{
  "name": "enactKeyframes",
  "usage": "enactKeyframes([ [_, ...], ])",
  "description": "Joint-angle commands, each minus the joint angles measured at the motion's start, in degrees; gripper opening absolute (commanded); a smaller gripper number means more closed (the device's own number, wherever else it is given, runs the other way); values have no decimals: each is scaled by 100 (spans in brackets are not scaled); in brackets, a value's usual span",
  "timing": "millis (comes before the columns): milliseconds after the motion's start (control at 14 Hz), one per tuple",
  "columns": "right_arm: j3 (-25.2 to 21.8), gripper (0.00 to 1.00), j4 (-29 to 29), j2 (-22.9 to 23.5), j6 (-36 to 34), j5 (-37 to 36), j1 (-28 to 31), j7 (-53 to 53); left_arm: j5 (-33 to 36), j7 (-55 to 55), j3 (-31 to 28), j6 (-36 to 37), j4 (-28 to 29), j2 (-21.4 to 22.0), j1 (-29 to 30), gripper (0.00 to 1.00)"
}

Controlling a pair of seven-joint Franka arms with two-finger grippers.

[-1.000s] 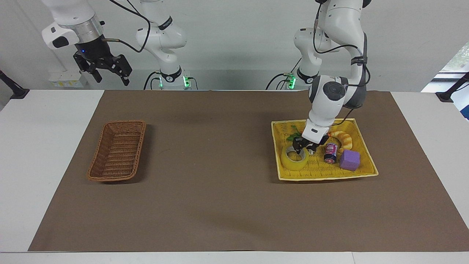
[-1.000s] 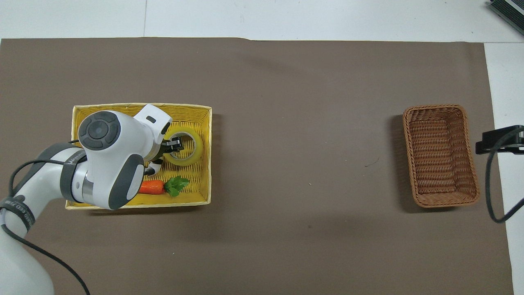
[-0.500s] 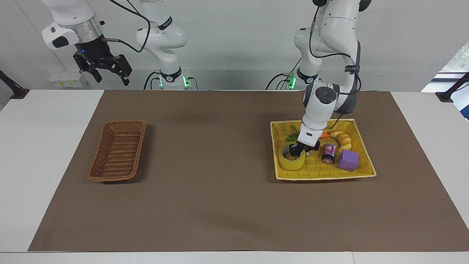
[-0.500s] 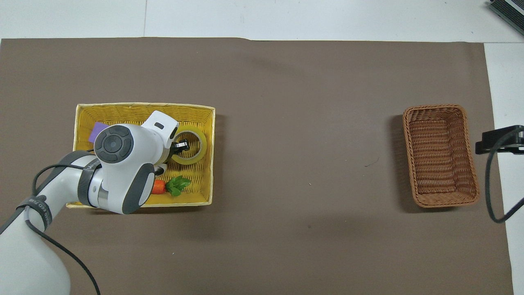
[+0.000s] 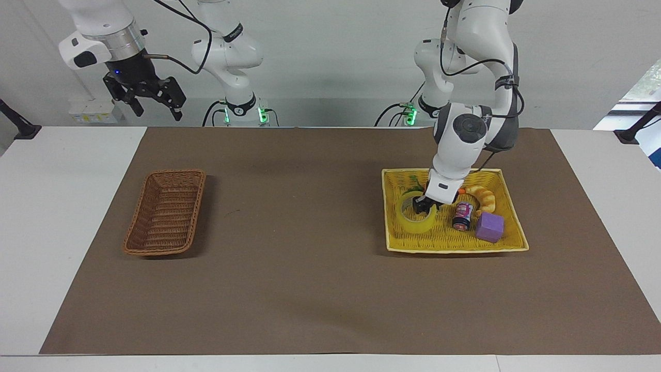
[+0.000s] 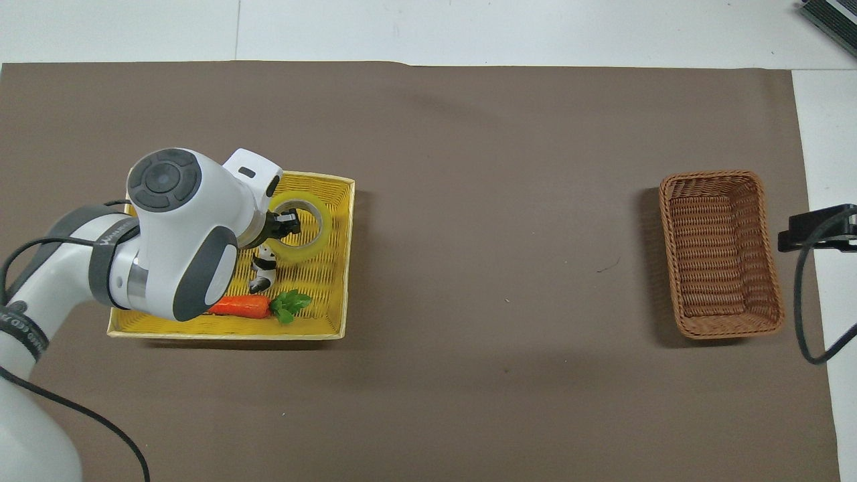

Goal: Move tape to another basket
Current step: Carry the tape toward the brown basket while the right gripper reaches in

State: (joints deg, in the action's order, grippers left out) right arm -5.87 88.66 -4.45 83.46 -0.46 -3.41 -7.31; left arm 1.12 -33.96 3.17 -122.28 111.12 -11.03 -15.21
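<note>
1. We saw the left gripper (image 5: 424, 203) lowered into the yellow tray basket (image 5: 508, 243) at the right of the facing view; in the overhead view the gripper (image 6: 284, 224) sat at the left of the frame, mostly covered by the arm's white wrist.
2. Its fingers were pressed together on the wall of the tape (image 5: 416, 219), one inside the core hole and one outside the ring, so it was pinching the roll.
3. The tape (image 6: 313, 231) stood in the tray basket's corner at the upper right of the basket in the overhead view, directly under and around the fingertips, and appeared slightly tilted in the facing view.
4. In the same tray basket (image 6: 227, 331) we noted a toy carrot (image 6: 249, 306) with green leaves at the lower edge in the overhead view.
5. In the facing view a small can (image 5: 462, 215), a purple cube (image 5: 489, 226) and a croissant (image 5: 484, 197) lay right of the tape in the frame.
6. The brown wicker basket (image 5: 166, 212) sat at the left of the facing view, well apart from the tape, and showed as the basket (image 6: 720, 252) at the right of the overhead view.
7. The right gripper (image 5: 150, 101) waited high at the upper left of the facing view, its fingers spread and holding nothing.
</note>
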Motion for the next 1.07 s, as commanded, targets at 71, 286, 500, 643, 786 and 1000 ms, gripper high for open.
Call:
enactKeyframes([
  [71, 16, 100, 90, -100, 3, 116, 33, 107, -94, 38, 17, 826, -450, 285, 272, 0],
  [286, 16, 100, 90, -100, 3, 116, 33, 107, -910, 266, 34, 1459, -933, 304, 554, 0],
  [500, 16, 100, 90, -100, 3, 116, 33, 107, -1507, 688, 52, 1540, -900, 321, 502, 0],
  [643, 16, 100, 90, -100, 3, 116, 33, 107, -1745, 706, 113, 1488, -864, 374, 283, 0],
  [786, 16, 100, 90, -100, -5, 116, 33, 107, -1974, 628, 192, 1418, -847, 418, 37, 0],
  [1000, 16, 100, 90, -100, 3, 116, 33, 107, -2255, 470, 201, 1041, -838, 427, -516, 0],
])
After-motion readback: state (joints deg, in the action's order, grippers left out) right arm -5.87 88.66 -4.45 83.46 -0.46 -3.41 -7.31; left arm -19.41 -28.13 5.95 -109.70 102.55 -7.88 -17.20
